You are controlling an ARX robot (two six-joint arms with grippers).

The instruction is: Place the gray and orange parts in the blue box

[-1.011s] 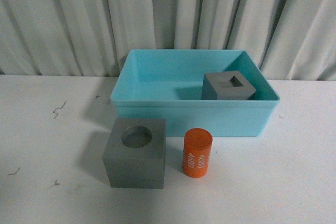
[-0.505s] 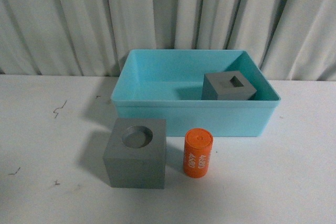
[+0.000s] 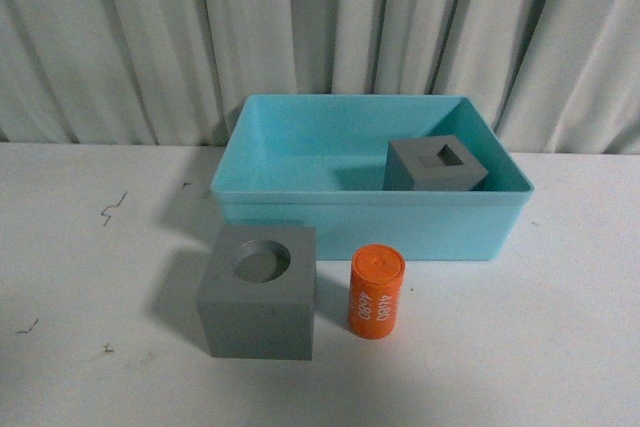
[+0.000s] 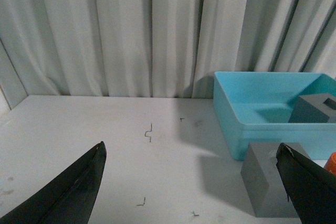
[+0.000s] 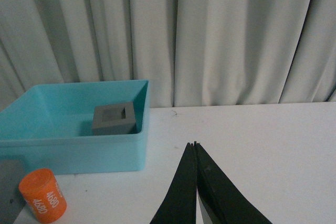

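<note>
The blue box stands at the back of the white table. The gray cube with the square recess sits inside it at the right. The gray cube with the round recess stands on the table in front of the box, and the orange cylinder with white digits stands to its right. Neither arm shows in the front view. My left gripper is open and empty, left of the round-recess cube. My right gripper is shut and empty, right of the box and the cylinder.
A pleated white curtain hangs behind the table. Small dark marks lie on the tabletop at the left.
Nothing on the table has moved.
</note>
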